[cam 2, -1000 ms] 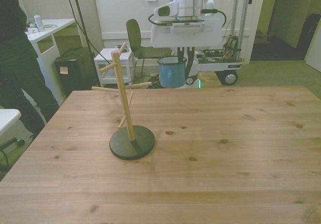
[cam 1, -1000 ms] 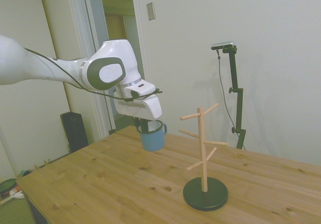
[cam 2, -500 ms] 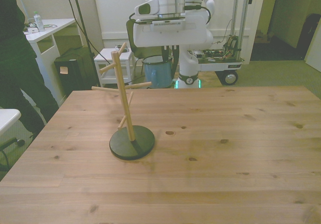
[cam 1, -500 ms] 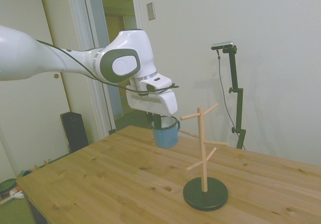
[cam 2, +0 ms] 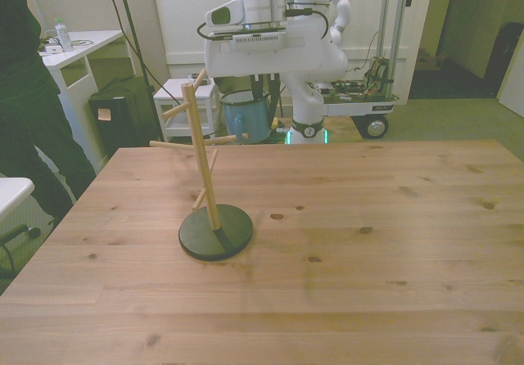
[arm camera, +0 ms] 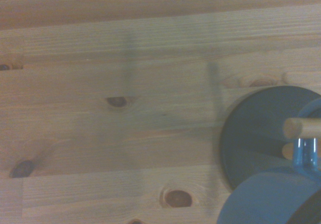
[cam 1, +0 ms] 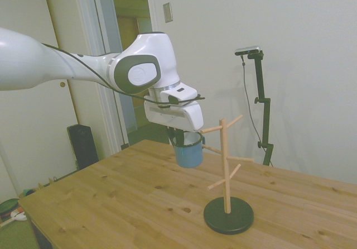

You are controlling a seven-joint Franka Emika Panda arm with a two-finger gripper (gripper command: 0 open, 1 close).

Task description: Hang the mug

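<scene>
You see the claw (cam 1: pixel 179 135) pinching the mug (cam 1: pixel 188 150) at its rim. Mug hangs upright in air, axis vertical, mouth up, w/ handle (arm camera: pixel 304 153) aimed at the peg stand (cam 1: pixel 225 171). Handle sits just beside a peg tip. Mug is well above the tabletop (cam 2: pixel 368 242).

A wooden table (cam 2: pixel 393 242) with dark knots is seen filling the foreground. Beyond its far edge, a green chair (cam 2: pixel 219 58) and a small white side table (cam 2: pixel 175 95) are set against a white panelled wall. A person in dark clothing (cam 2: pixel 29 95) is partly caught at the front view's left, beside a white desk (cam 2: pixel 82 44) on which a bottle (cam 2: pixel 61 34) is stood.
</scene>
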